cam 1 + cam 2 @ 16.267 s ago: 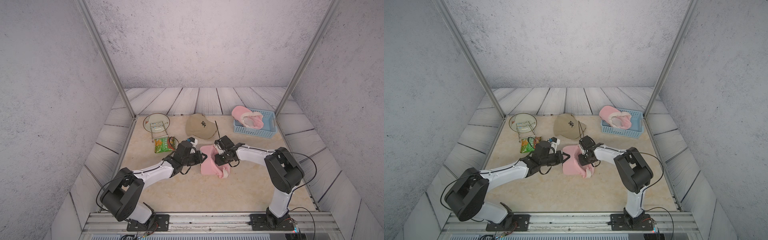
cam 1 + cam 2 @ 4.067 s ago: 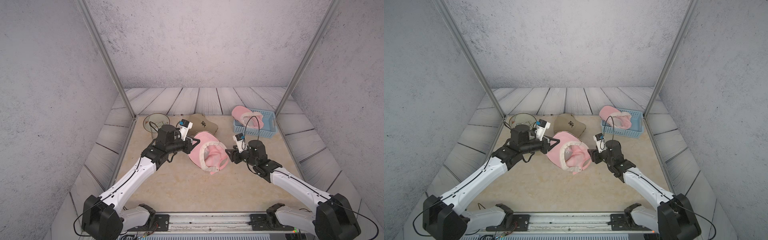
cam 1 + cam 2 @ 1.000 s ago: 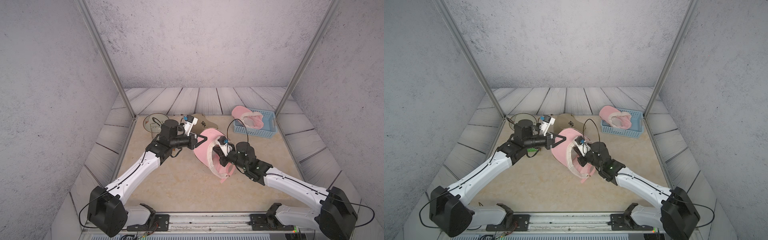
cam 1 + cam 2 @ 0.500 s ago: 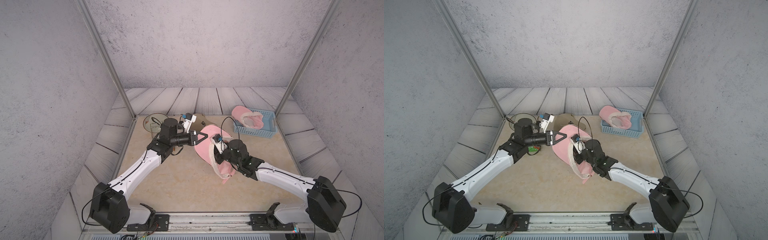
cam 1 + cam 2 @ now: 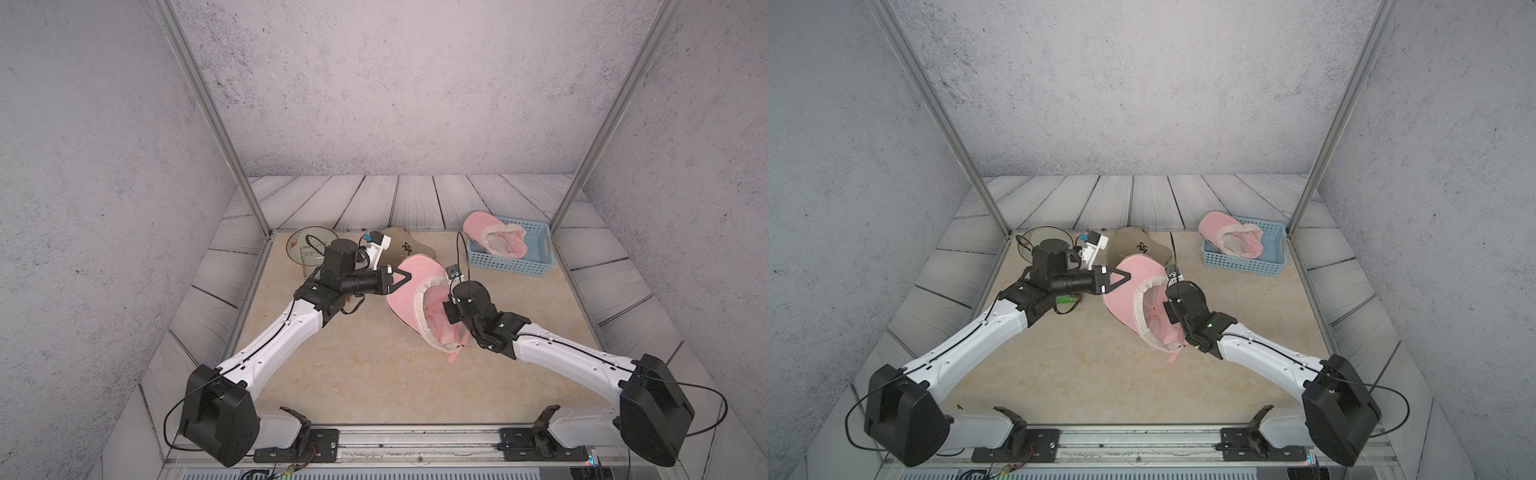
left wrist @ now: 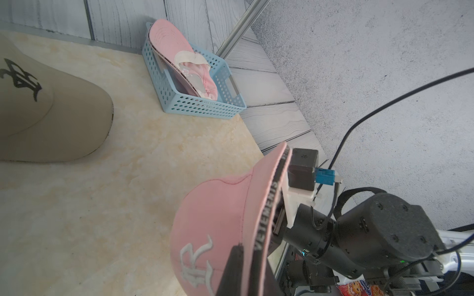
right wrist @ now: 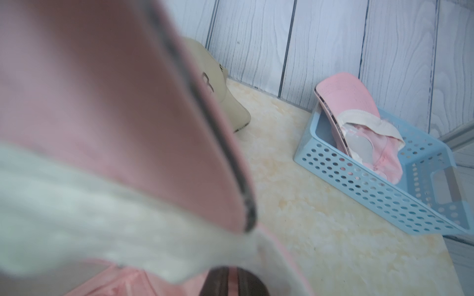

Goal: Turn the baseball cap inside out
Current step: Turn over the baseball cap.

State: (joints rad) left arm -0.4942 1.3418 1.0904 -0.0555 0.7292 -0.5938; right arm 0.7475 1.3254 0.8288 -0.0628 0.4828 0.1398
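Left jaws clamp the cap [image 5: 409,286] brim; if your right jaws, barely open inside it, loosen, the crown springs back.

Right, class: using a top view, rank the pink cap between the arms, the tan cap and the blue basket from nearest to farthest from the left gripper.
1. The pink cap between the arms: its brim is pinched in the left gripper.
2. The tan cap: just behind, toward the back wall.
3. The blue basket: farthest, back right.
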